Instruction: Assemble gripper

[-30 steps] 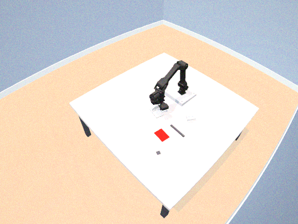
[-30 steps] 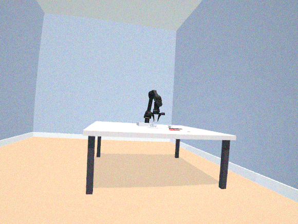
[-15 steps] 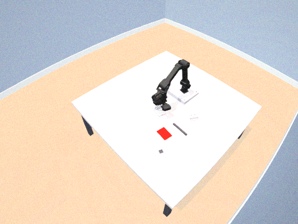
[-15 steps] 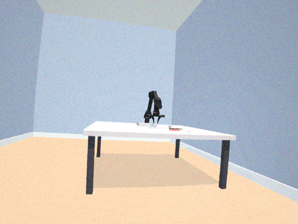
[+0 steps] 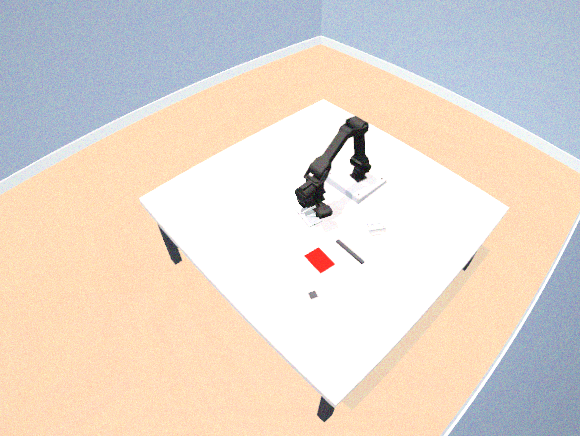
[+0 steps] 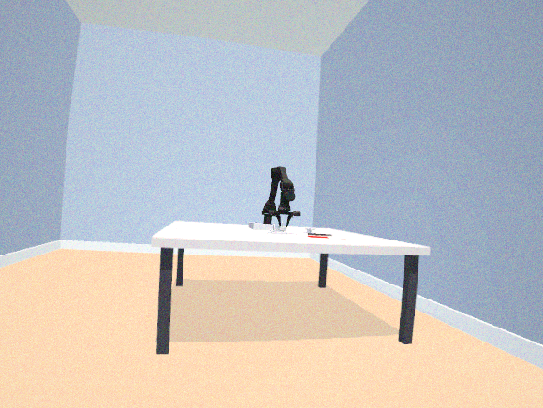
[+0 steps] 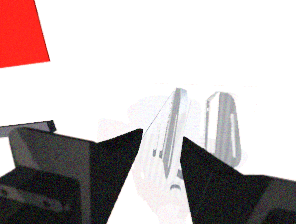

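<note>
My gripper (image 6: pixel 284 227) (image 7: pixel 160 136) points down and is shut on a pale jaw (image 7: pixel 176 117), a long piece with a grey side face. The held jaw reaches forward between the black fingertips, low over the work area. A second pale jaw (image 7: pixel 227 131) stands to its right in the wrist view, apart from it. The whitish gripper base (image 5: pixel 311 220) shows beside the hand in the top view, partly covered; its pins and any gear mesh cannot be made out. A small pale part (image 5: pixel 376 229), possibly the housing plate, lies apart on the table.
A red square (image 5: pixel 319 260) (image 6: pixel 318 237) (image 7: pixel 20 35) and a dark bar (image 5: pixel 350 251) (image 7: pixel 30 127) lie on the white table (image 5: pixel 225 200). A small dark tile (image 5: pixel 313 295) lies farther out. The arm stands on a pale slab (image 5: pixel 371 188).
</note>
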Tool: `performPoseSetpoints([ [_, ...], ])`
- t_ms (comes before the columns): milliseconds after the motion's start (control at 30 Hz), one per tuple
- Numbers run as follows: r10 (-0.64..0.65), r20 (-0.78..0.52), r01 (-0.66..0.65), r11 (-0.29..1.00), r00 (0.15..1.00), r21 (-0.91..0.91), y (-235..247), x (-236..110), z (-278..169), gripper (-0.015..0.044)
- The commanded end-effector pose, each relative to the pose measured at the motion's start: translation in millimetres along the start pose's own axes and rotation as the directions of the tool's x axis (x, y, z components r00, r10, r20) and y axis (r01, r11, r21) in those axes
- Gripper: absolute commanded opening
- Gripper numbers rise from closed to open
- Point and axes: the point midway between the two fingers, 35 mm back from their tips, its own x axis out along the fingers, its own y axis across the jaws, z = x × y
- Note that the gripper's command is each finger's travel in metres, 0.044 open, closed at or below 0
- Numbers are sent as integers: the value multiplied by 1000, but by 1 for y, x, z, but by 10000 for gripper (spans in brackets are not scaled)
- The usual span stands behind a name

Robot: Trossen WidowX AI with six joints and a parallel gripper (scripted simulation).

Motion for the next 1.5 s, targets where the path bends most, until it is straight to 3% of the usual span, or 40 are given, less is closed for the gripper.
performPoseSetpoints([
  [0,-4,-3,4,1000,1000,3,-1,2,-1,134],
  [1467,-4,-3,4,1000,1000,14,-1,11,-1,134],
])
